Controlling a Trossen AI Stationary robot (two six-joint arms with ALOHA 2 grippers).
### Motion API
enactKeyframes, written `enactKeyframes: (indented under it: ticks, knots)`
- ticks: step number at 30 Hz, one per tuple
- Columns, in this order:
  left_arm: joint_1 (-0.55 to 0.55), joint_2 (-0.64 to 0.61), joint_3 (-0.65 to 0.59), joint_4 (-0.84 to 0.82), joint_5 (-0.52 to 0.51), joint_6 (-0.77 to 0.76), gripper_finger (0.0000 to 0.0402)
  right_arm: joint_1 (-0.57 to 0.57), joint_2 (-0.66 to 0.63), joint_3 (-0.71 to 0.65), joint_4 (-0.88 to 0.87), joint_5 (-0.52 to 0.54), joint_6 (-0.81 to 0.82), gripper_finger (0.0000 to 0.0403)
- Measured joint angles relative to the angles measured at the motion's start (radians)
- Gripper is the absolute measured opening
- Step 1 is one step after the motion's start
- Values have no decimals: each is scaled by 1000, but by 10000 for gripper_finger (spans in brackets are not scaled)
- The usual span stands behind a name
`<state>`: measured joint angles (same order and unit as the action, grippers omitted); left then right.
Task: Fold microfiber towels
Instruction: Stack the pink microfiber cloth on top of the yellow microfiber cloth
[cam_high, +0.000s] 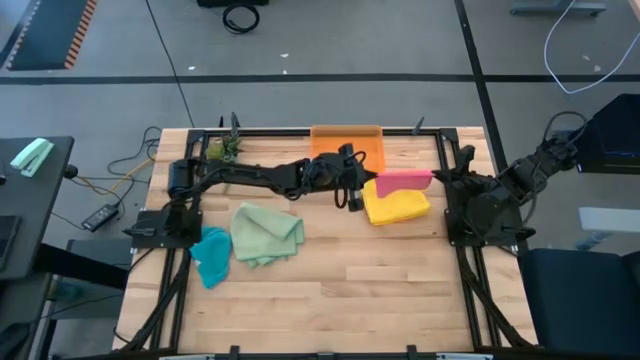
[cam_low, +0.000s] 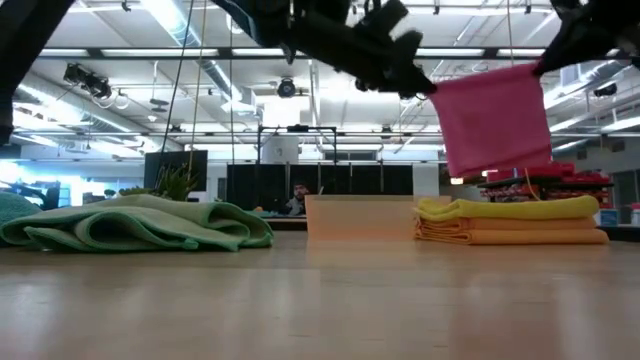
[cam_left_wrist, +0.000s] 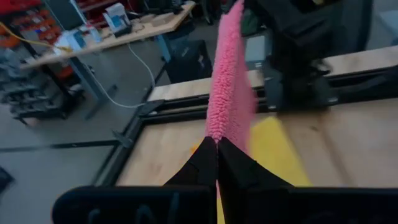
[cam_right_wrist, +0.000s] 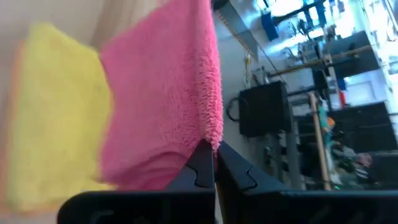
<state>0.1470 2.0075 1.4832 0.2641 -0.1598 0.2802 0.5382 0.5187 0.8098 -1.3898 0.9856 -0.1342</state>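
Pink fluffy microfiber towel (cam_high: 404, 179), high view: right of centre, stretched between left gripper (cam_high: 362, 184) and right gripper (cam_high: 437, 178), above folded yellow towel (cam_high: 396, 205); crumpled sage green towel (cam_high: 265, 233) and teal towel (cam_high: 212, 255) lower left.
Low view: hanging flat at upper right, clear of yellow-on-orange stack (cam_low: 512, 222).
Left wrist view: fingers (cam_left_wrist: 205, 163) pinched together on one corner.
Right wrist view: fingers (cam_right_wrist: 200, 163) pinched on the other corner.
Advised: keep top edge taut and level, lower evenly, square onto stack.
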Motion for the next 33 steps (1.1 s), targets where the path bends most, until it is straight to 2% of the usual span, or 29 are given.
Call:
enactKeyframes:
  ticks: [5,9,12,16,20,27,31,33]
  knots:
    - [38,30,0,79,3,45,5,-58,-80,-75,63,3,-143,0]
    - [46,40,-2,71,3,40,5,-112,-97,-128,181,-25,-242,0]
    - [43,54,-6,55,-2,54,5,-171,-95,-165,317,-114,-285,0]
    - [41,56,-6,42,-7,67,5,-299,-86,-215,451,-305,-288,0]
    - [43,56,-6,27,-2,94,5,-478,-67,-265,574,-514,-357,0]
    - [69,56,-6,36,-2,171,5,-926,50,-268,833,-716,-809,0]
    - [100,56,-6,99,-31,247,5,-1166,167,-266,923,-793,-1083,0]
    - [110,56,-4,132,-28,291,5,-1214,211,-257,923,-790,-1163,0]
